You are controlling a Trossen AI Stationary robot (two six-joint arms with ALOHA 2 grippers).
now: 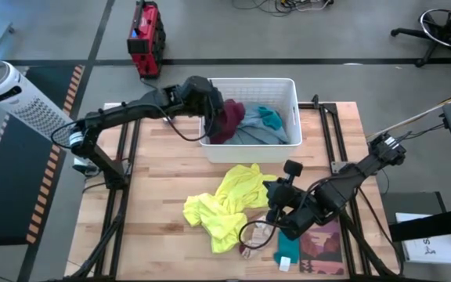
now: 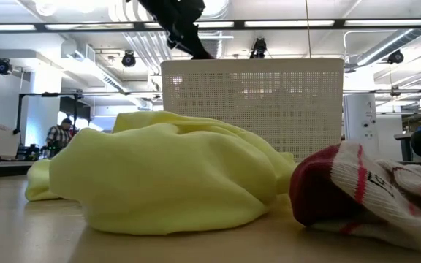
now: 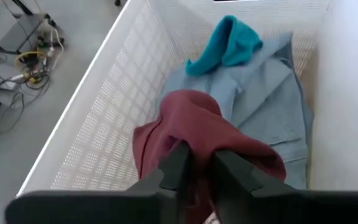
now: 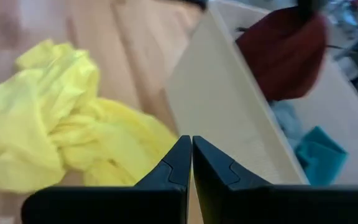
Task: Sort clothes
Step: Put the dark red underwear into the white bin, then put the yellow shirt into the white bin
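On the wooden butcher-block table [image 1: 163, 168], seen from above, we find a white perforated plastic basket [image 1: 294, 102] at the far edge. The left gripper [image 1: 214, 117] hangs over the basket's left wall, clamped on a soft maroon garment [image 1: 229, 119] that droops down into the basket. Beside it in the basket lie a rumpled grey-blue garment [image 1: 261, 135] and a small teal piece [image 1: 270, 117]. Nearer the front, a crumpled neon yellow garment [image 1: 225, 205] sprawls on the boards, its long axis running diagonally from the front left toward the basket. The right gripper [image 1: 275, 210] hovers just beside its right edge. A small teal sock [image 1: 286, 252] lies next to a flat reddish-brown printed mat [image 1: 323, 249] at the front.

From table height, we see the yellow garment [image 2: 159, 175] as a smooth, rounded mound in front of the basket's dotted wall [image 2: 254, 102]. A ribbed red-and-white sock [image 2: 364, 190] lies to its right, close to the camera.

From the left wrist, we look down past the dark fingers [image 3: 179, 165], pinched narrowly on the maroon cloth [image 3: 197, 130], which hangs in folds above the grey-blue fabric [image 3: 260, 106] and the teal piece [image 3: 229, 43].

From the right wrist, the gripper [image 4: 192, 149] has its tips pressed together, holding nothing, above the yellow garment [image 4: 48, 130] and near the basket wall [image 4: 222, 106].
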